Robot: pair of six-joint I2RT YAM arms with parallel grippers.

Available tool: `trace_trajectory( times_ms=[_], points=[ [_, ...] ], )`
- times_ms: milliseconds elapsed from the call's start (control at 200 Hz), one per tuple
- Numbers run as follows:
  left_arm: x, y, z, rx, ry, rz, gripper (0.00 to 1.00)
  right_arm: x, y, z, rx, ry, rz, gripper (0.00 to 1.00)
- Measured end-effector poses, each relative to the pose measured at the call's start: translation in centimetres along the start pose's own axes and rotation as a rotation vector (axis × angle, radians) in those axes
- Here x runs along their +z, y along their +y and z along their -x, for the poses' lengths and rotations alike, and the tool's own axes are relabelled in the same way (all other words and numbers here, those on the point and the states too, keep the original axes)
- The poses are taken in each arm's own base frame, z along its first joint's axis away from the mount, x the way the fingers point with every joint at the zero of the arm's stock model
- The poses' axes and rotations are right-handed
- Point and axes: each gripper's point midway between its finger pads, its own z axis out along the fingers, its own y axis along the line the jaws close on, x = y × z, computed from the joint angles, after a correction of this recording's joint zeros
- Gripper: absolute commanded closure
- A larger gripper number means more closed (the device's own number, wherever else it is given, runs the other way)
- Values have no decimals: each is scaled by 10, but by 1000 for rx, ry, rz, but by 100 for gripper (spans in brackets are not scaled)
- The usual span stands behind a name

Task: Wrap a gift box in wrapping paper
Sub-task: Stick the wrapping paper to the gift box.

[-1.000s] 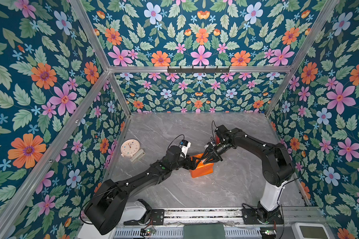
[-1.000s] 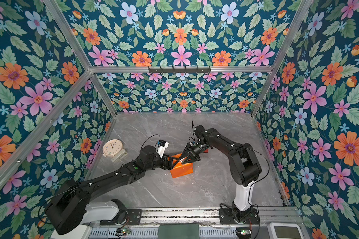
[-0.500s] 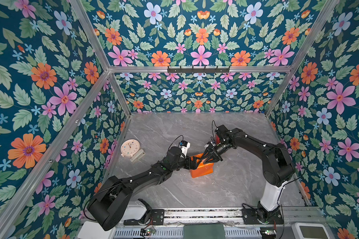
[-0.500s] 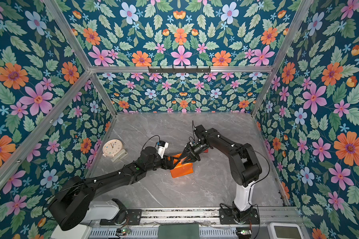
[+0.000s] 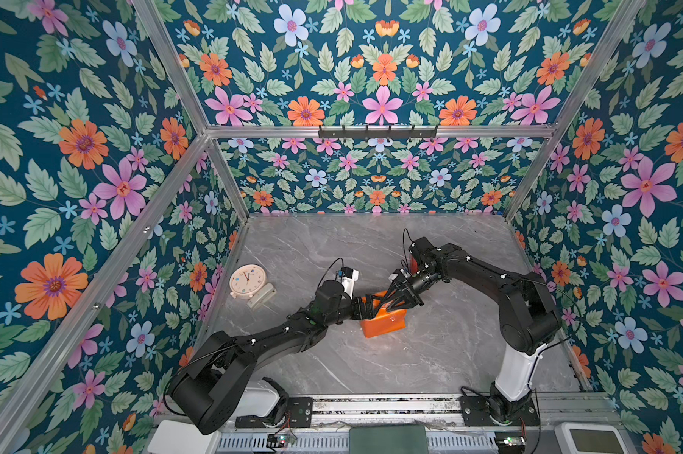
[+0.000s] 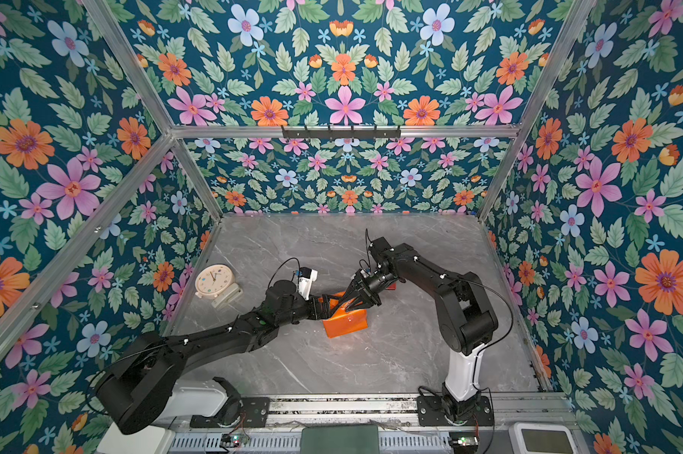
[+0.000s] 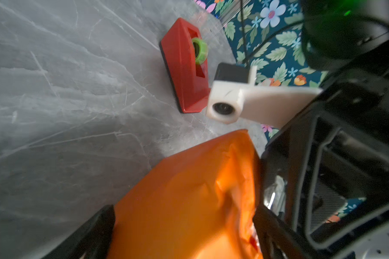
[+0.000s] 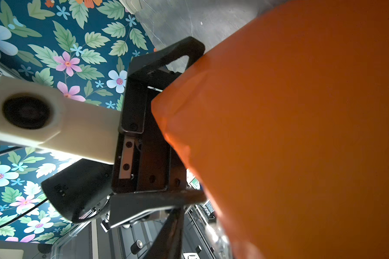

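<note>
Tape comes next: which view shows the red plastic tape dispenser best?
Left wrist: the red plastic tape dispenser lies almost whole on the table. Both top views show only a red sliver behind the right arm; right wrist, nothing.

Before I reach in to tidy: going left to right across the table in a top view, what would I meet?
clock → wrapped box → right arm's base
</note>
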Motion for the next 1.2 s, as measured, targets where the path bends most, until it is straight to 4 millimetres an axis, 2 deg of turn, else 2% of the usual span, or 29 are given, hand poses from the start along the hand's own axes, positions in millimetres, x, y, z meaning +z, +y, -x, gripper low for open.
trace_trajectory(
  times_ms=[150, 590, 880, 1200],
  points=[
    [-4, 2, 0, -34, -17, -10, 0, 1, 1, 0, -10, 2, 3, 66],
    [11, -1, -3, -42, 40, -35, 1, -1, 1, 1, -7, -11, -11, 66],
    [13, 7, -11, 20, 106, 25, 2, -3, 2, 2, -9, -28, -32, 66],
    [15, 11, -8, 112, 104, 71, 5, -5, 4, 4, -15, -45, -44, 65]
  ],
)
